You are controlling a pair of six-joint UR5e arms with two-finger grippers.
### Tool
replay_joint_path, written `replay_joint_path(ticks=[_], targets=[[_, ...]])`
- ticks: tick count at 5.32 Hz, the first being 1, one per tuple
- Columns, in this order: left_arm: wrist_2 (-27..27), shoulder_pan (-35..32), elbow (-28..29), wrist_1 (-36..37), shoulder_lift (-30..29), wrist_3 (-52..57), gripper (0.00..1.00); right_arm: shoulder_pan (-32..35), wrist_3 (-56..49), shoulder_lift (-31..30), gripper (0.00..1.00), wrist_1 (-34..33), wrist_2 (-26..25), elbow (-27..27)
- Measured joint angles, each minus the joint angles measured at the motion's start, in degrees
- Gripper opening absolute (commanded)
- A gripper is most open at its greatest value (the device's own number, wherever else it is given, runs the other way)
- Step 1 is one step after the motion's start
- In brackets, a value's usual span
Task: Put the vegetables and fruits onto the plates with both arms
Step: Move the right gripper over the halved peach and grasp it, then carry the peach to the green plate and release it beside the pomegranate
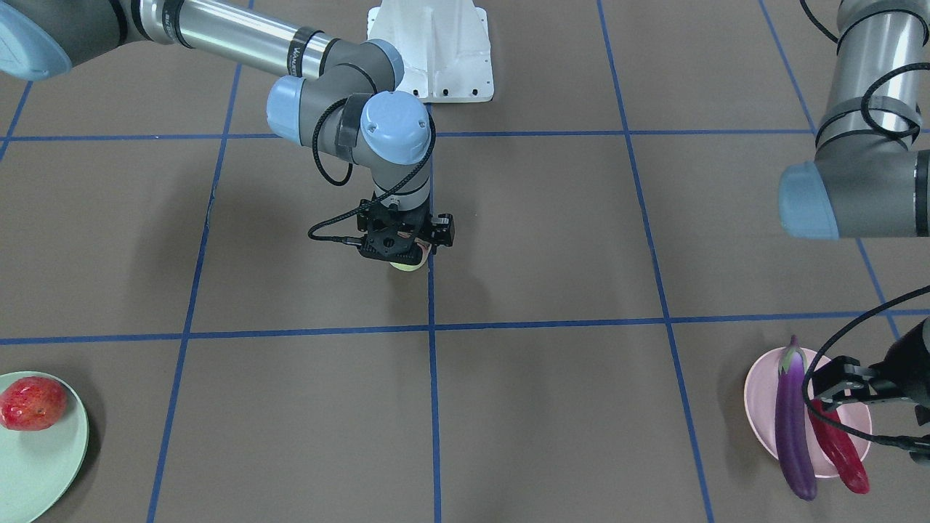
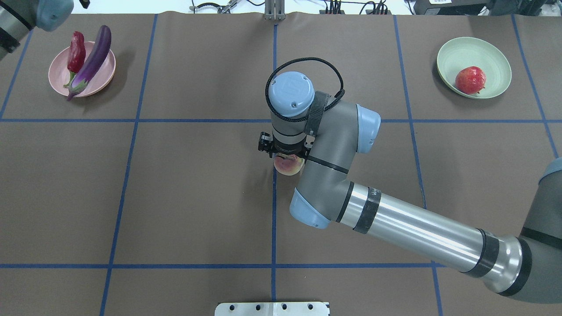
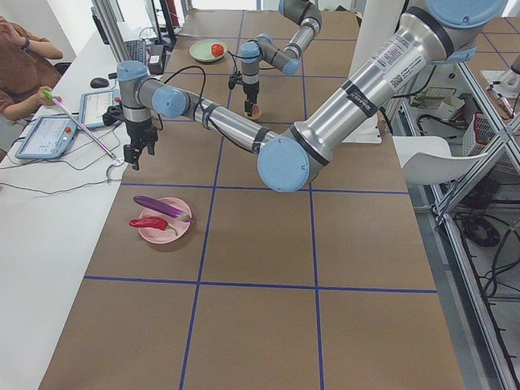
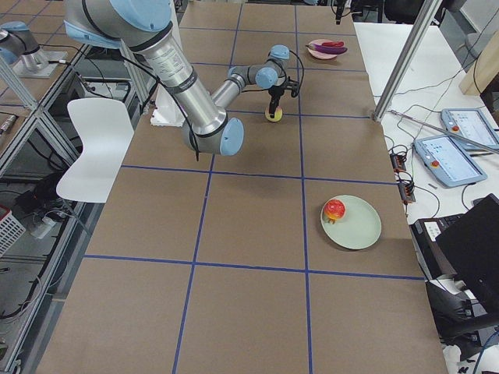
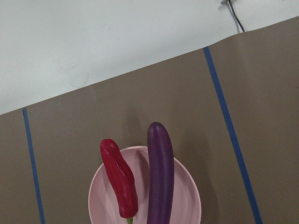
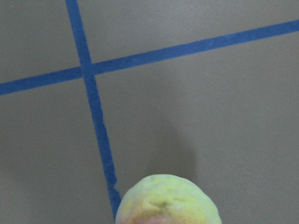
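The pale pink plate (image 2: pixel 59 81) at the far left holds the purple eggplant (image 2: pixel 92 59) and the red chili pepper (image 2: pixel 77 55), side by side; both overhang its rim. My left gripper (image 3: pixel 134 157) hangs above the table beside that plate, open and empty. The mint green plate (image 2: pixel 491 55) at the far right holds the bumpy red-orange fruit (image 2: pixel 470 80). My right gripper (image 1: pixel 403 250) points straight down at mid-table, right over the yellow-green peach (image 2: pixel 287 166), which peeks out under it. The wrist hides its fingers. The peach fills the bottom of the right wrist view (image 6: pixel 168 200).
Blue tape lines (image 1: pixel 432 378) divide the brown table into squares. The white base block (image 1: pixel 432 51) stands at the robot's edge. A white side bench with tablets (image 3: pixel 45 134) and an operator runs along the far side, behind the pink plate.
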Motion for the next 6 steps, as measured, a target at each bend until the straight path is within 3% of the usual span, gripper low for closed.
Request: replay_joint_path(ticks=[1, 3, 5, 6], targets=[[-0.06, 0.0, -0.17, 0.0, 0.0, 0.03, 1.0, -0.09, 0.19, -0.03, 0.0, 0.73, -0.06, -0.76], [-0.13, 0.04, -0.48, 0.07, 0.05, 0.0, 1.0, 2.54, 0.37, -0.21, 0.0, 0.58, 1.57, 2.52], [-1.45, 0.07, -3.43, 0.03, 1.65, 0.07, 1.0, 12.89, -5.49, -1.6, 0.0, -6.15, 6.27, 10.57], [-3.09, 0.11, -9.39, -0.05, 6.05, -0.3, 1.0, 19.81, -15.36, -3.97, 0.0, -8.13, 9.15, 11.79]])
